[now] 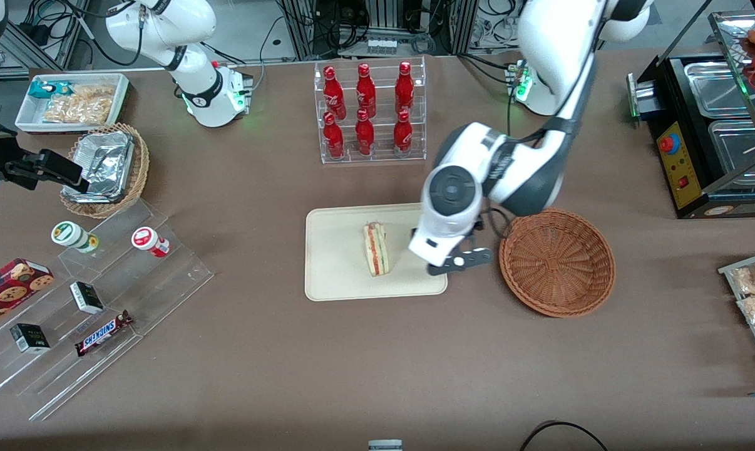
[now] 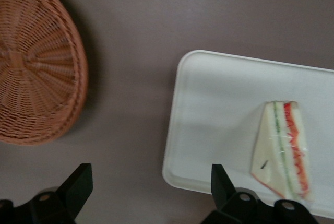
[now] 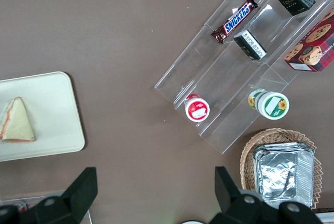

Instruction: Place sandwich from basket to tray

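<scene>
The sandwich (image 1: 376, 249) lies on the cream tray (image 1: 337, 269), a white wedge with its red and green filling edge showing. The wrist view shows the sandwich (image 2: 282, 151) flat on the tray (image 2: 219, 104), wrapped in clear film. The reddish-brown wicker basket (image 1: 558, 262) stands beside the tray toward the working arm's end and holds nothing. My gripper (image 1: 456, 262) hangs open over the tray's edge closest to the basket, between sandwich and basket. Nothing sits between its fingers (image 2: 150, 174), and the basket (image 2: 36, 62) is off to one side of them.
A clear rack of red bottles (image 1: 368, 113) stands farther from the camera than the tray. A stepped acrylic shelf (image 1: 89, 294) with snacks, a lighter wicker basket with foil (image 1: 105, 169) and a white bin (image 1: 71, 100) lie toward the parked arm's end. A black food warmer (image 1: 709, 125) sits at the working arm's end.
</scene>
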